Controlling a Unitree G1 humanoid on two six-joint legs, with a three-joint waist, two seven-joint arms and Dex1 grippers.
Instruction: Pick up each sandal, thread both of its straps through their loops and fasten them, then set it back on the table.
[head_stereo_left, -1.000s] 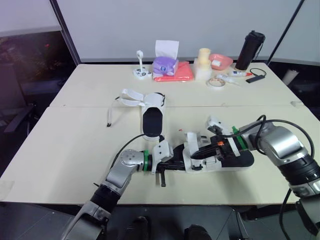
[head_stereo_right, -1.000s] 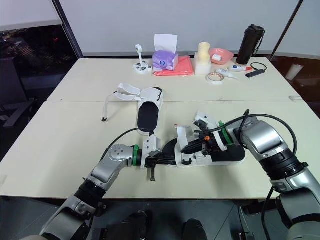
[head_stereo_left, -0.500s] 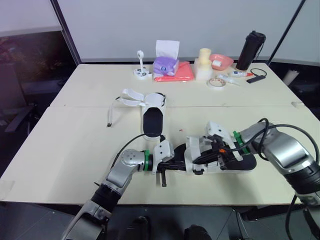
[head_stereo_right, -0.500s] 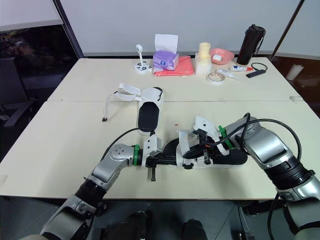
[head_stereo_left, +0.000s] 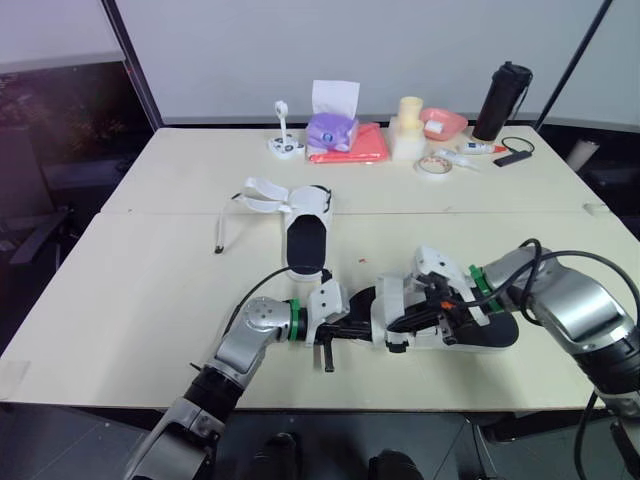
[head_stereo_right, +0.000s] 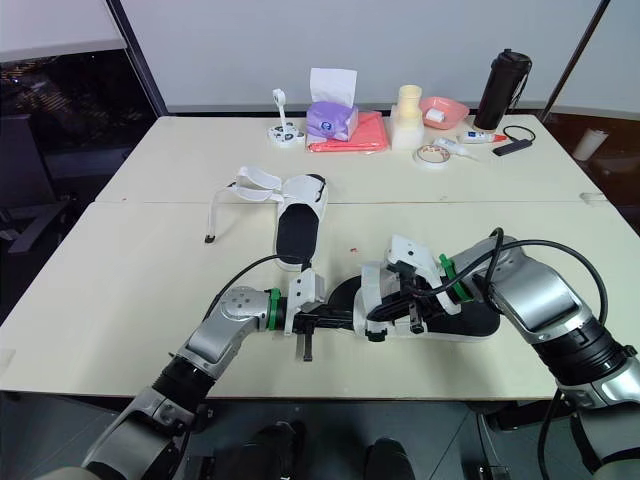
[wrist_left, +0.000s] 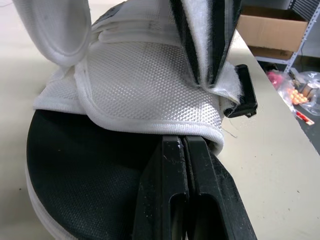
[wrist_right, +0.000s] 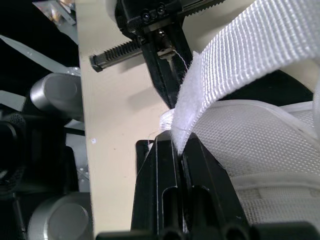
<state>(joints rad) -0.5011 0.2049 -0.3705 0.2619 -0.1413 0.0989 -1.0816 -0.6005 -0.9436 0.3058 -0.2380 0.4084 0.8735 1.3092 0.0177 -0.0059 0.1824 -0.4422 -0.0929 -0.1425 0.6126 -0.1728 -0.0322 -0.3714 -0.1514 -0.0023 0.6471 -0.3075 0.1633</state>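
a wide, matte cream worktop, made of two tables pushed together. near its front edge lies the near sandal, flat on the worktop between the two arms, with a smooth black oval sole and a white upper of fine honeycomb mesh edged in stitched binding. further back, well apart from it, the far sandal lies with its black footbed up and its thin white straps trailing loose to the robot's left. the left gripper has its glossy black fingers clenched on the rounded lower edge of the mesh upper. the right gripper has its fingers clenched on the strap, a ribbed white woven band with a fuzzy edge. a small black rectangular plastic loop sits at the upper's side.
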